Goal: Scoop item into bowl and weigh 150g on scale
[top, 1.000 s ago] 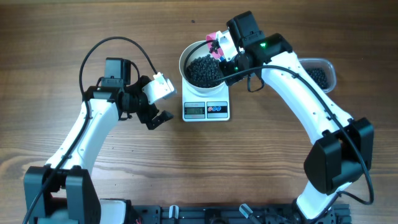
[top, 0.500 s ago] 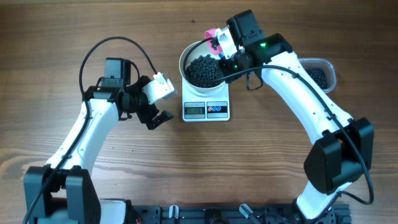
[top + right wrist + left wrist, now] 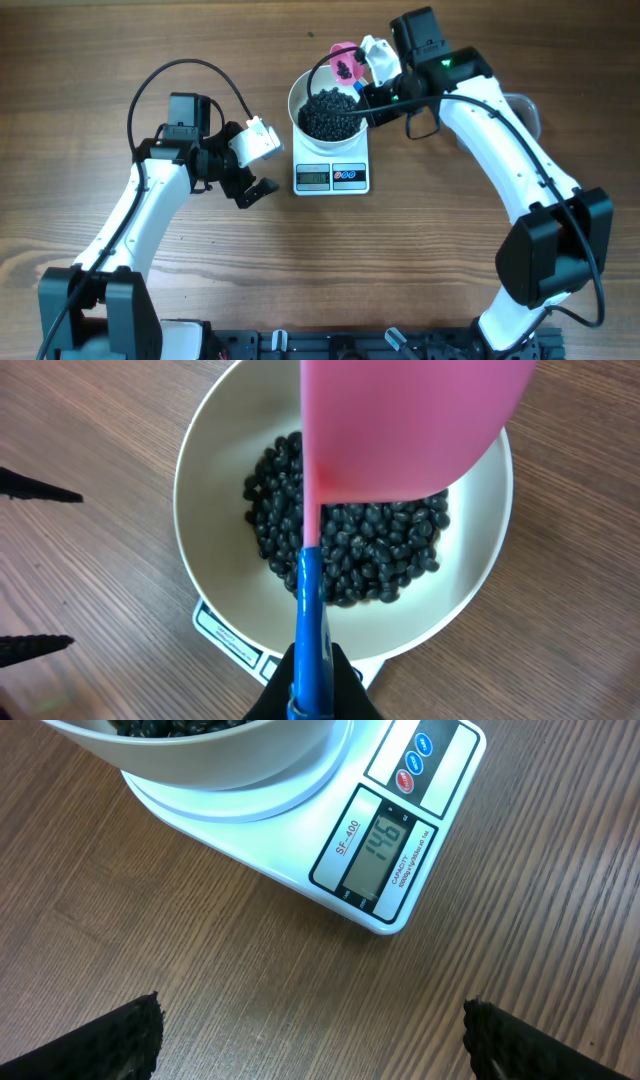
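Jaws wide on our left gripper; our right gripper clamps the scoop above the bowl of beads; the left wrist shows the scale and its display.

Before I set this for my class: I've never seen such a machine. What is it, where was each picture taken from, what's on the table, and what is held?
Two white robot arms, each ending in a two-finger gripper. One picture looks down from above; the other two come from cameras on the wrists. On the wooden table stands a scale carrying a white bowl of dark beads. The right gripper is shut on a pink, blue-handled scoop above the bowl's rim. The left gripper is open, empty, beside the scale.
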